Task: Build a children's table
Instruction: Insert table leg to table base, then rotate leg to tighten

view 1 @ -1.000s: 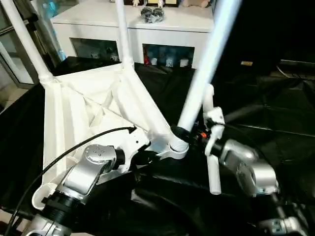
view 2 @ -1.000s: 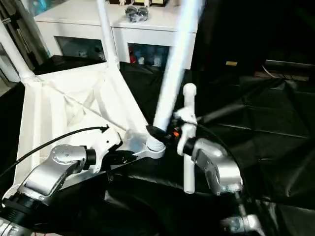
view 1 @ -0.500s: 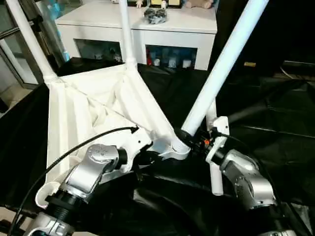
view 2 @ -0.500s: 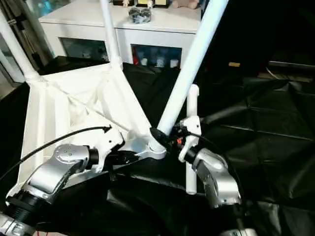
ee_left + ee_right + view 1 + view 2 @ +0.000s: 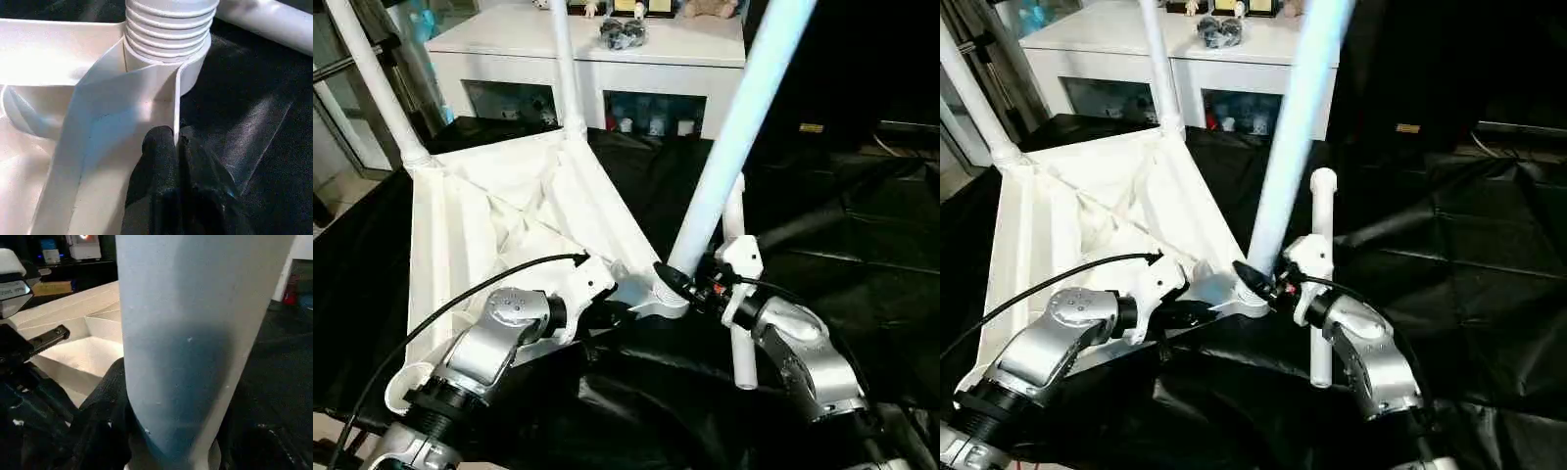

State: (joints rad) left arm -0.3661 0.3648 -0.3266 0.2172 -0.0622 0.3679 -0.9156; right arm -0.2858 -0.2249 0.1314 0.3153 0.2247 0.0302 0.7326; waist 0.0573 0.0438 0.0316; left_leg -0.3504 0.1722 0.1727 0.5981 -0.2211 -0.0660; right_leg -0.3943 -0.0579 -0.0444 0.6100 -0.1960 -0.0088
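Note:
The children's table's white tabletop lies underside up on black cloth, its ribs showing. Two white legs stand in its far corner sockets. A third leg leans out of the near right socket, and its threaded end sits in that socket with threads showing. My right gripper is shut around this leg's lower end, black fingers on either side. My left gripper is shut on a thin rib of the tabletop just beside that socket. Another leg lies loose on the cloth under my right wrist.
A white cabinet with small items on top stands behind the table. Black cloth covers the work surface to the right and front. A black cable loops over my left forearm.
The leg in my right gripper has swung from a stronger lean to the right back to a steeper stand. My left gripper has kept its pinch on the rib.

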